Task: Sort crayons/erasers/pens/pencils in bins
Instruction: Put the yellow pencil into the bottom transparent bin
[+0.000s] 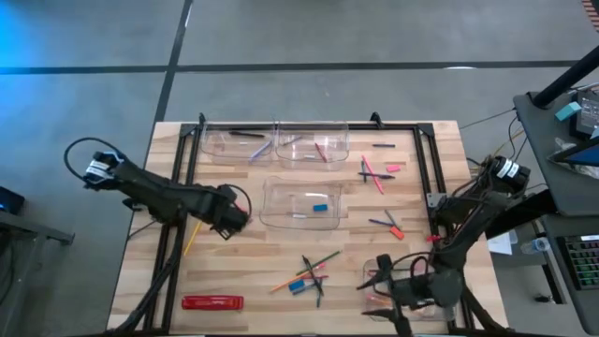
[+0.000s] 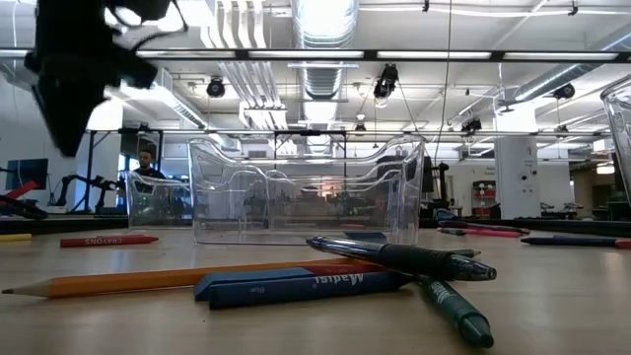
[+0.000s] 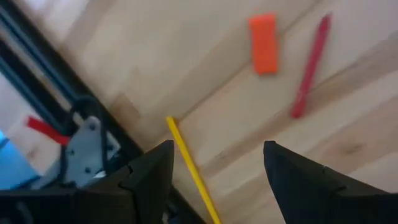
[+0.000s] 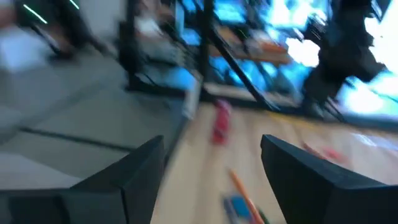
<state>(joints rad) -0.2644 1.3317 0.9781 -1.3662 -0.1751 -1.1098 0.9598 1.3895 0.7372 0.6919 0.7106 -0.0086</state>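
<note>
My left gripper [image 1: 229, 215] hangs open, pointing down, above the table's left part. In the left wrist view a yellow pencil [image 3: 189, 171] lies on the wood below, between the two fingers and clear of them. My right gripper [image 1: 382, 279] stands open and level at the near right, beside a clear bin [image 1: 404, 292], with nothing between its fingers [image 4: 134, 180]. Two clear bins [image 1: 239, 142] [image 1: 314, 142] stand at the far edge, and another [image 1: 301, 206], in the middle, holds a small blue eraser [image 1: 320, 206]. Pencils, pens and crayons [image 1: 309, 273] lie loose near the front.
A long red flat pack [image 1: 212, 301] lies at the near left. More sticks and a red eraser lie at the right [image 1: 376, 173] [image 1: 388, 225]. A black frame rail [image 1: 178, 187] runs along the table's left side. In the left wrist view an orange block [image 3: 263, 43] and a red stick [image 3: 310, 68] lie beyond the pencil.
</note>
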